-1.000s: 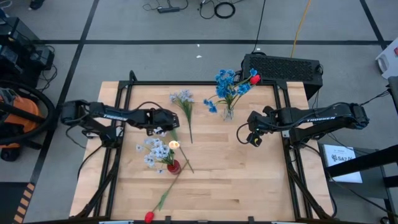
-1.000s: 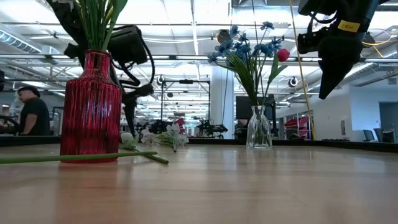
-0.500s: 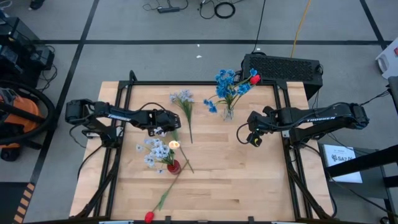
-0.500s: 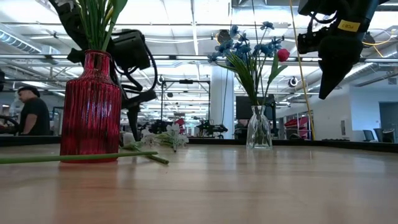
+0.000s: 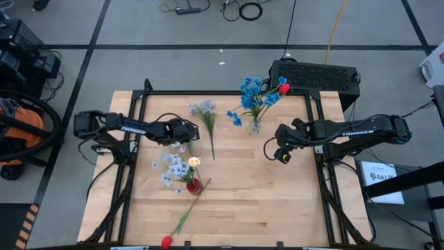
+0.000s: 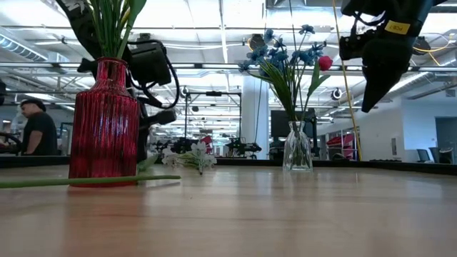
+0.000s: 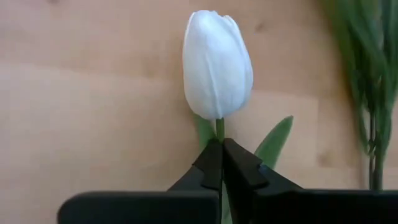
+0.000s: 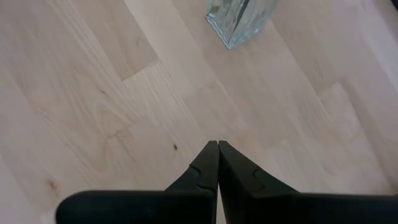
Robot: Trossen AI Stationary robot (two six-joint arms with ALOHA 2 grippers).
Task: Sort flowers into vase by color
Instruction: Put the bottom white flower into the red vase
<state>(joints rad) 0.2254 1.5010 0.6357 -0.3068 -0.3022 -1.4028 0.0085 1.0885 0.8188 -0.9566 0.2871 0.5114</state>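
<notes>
One white tulip (image 7: 217,65) is low over the table, stem pinched tight in the left gripper (image 7: 221,149), bloom just ahead of its tips, so a vase drop looks next, while the right gripper (image 8: 217,148) hangs closed and empty.

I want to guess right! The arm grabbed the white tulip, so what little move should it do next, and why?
Probably lift it a little higher. The left gripper is shut on the white tulip just below its bud, low over the table. The red vase with the pale flowers stands nearby, and the stem must clear its mouth. The right gripper waits, shut, near the glass vase.
</notes>
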